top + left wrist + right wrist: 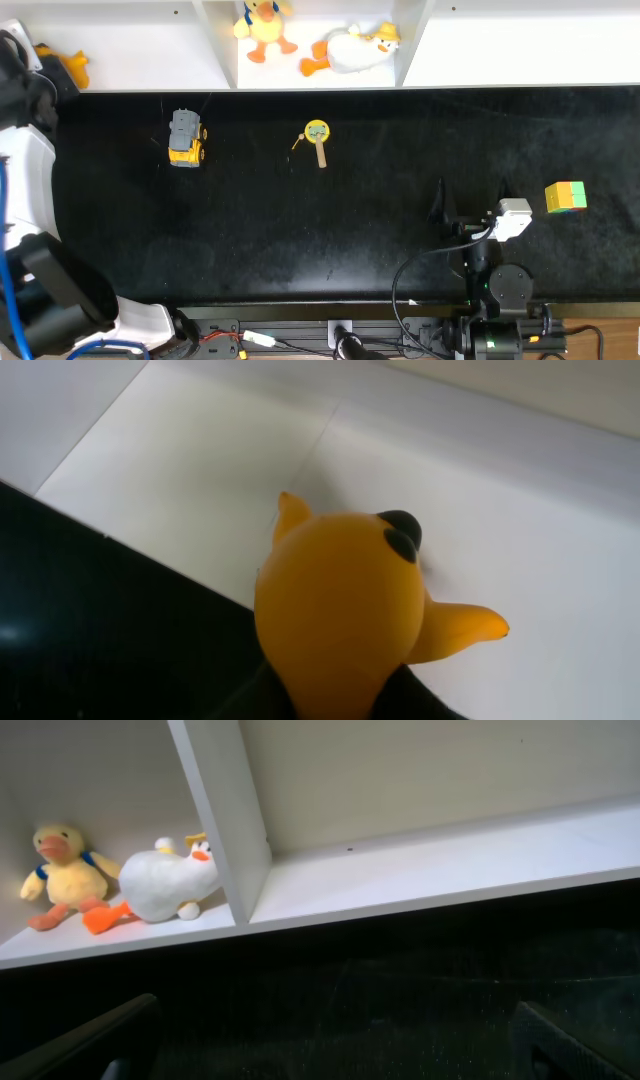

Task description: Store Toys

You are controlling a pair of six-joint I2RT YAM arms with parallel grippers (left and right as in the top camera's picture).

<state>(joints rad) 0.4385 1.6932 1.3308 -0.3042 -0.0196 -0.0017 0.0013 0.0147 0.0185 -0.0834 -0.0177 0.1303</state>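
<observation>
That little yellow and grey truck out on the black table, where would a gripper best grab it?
Probably across its middle, from straight above, one finger on each long side. The toy truck sits upright on the black table, longer than wide, with bare table on both sides. Its flanks likely give flatter faces than the lumpy grey top.

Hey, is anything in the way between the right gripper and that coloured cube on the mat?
Nothing visible is. The right gripper hangs open near the coloured cube, and only bare black mat lies between them.
</observation>
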